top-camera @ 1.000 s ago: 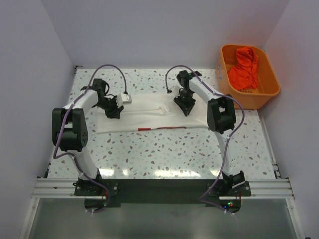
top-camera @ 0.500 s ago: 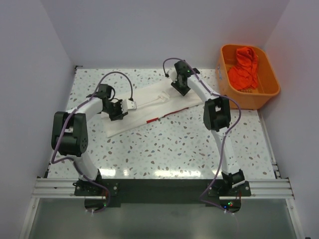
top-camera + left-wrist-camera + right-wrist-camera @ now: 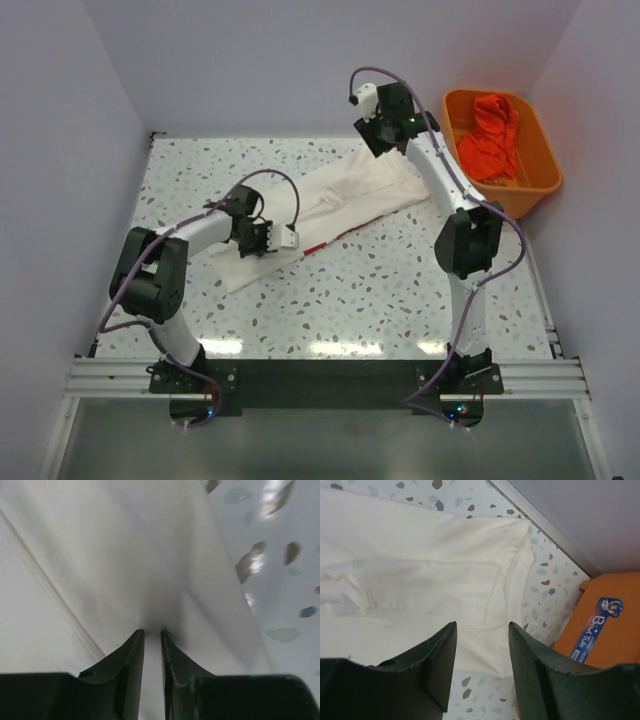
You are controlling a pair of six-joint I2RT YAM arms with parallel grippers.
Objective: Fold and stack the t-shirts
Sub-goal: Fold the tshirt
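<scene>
Pinches the t-shirt [image 3: 125, 555] in left tool [image 3: 152, 632] at 9 o'clock. Holds right tool [image 3: 481, 630] apart, empty, at 1 o'clock. Looks half folded, with no stacking yet.

- The counter [image 3: 350, 300] in front of me is white, speckled with grey and brown chips.
- Plain pale walls box it in: a left wall [image 3: 50, 200], a far wall [image 3: 300, 60] and a right wall [image 3: 605, 130].
- A thin metal strip [image 3: 545, 530] runs along the counter's far edge, at the foot of the wall.
- Soft patches of light [image 3: 340, 347] gleam on the near part of the counter.
- An aluminium rail [image 3: 110, 378] edges the near side, with a black plate [image 3: 320, 378] across its middle.
- Nearer still lies a grey glossy panel [image 3: 320, 445].
- An orange tub [image 3: 515, 203] sits at the far right, close to the right wall.
</scene>
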